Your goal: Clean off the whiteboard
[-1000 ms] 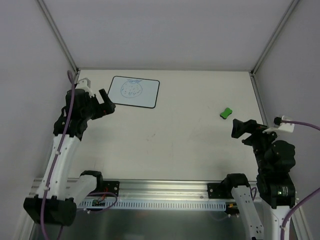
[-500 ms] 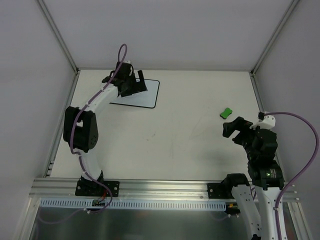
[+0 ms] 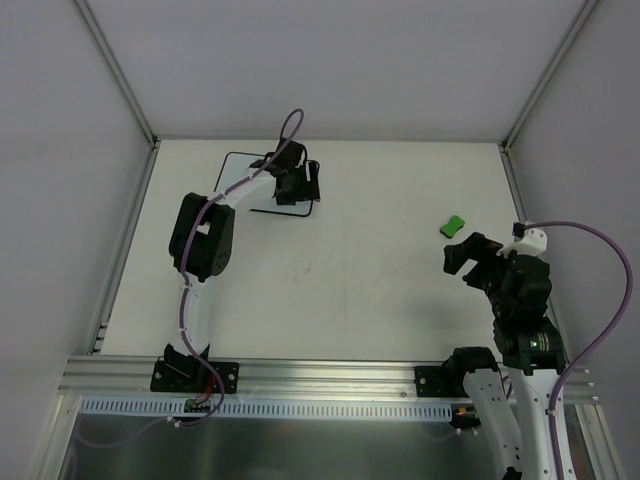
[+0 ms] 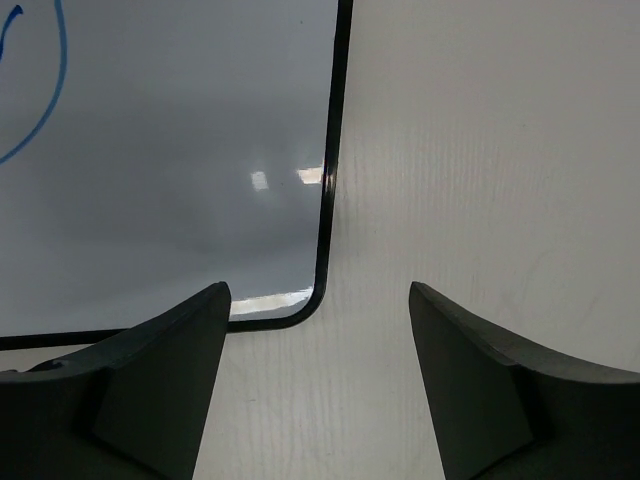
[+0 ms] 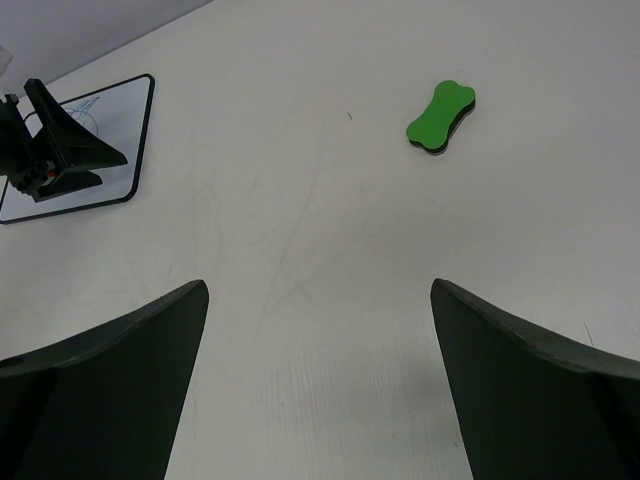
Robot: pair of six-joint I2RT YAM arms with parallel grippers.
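Green against the pale table point(image 3: 350, 290), the eraser point(image 3: 453, 225) sits at about 2 o'clock on the surface, well apart from the whiteboard point(image 4: 180, 200), which lies flat at about 11 o'clock.

The relation that matters is eraser to right gripper point(image 5: 318, 300). In the overhead view the eraser lies near the gripper, at about 11 o'clock from it. In the right wrist view it is ahead at 1 o'clock. Its long axis runs roughly from 1 to 7 o'clock in both views, so it is skewed to the gap between the fingers. I judge the wrist needs a turn before closing across its narrow waist. The right arm is plainly the nearer one. Its fingers are spread wide and carry nothing.

The left gripper point(image 4: 315, 330) hangs over the whiteboard's near right corner. Its fingers are spread and empty, one above the white surface and one above bare table. Whether they touch the surface I cannot tell.

The whiteboard's long axis runs about 3 to 9 o'clock in the overhead view. A blue scribble point(image 4: 62, 60) shows at the left edge of the left wrist view, so the wiping is not yet done.
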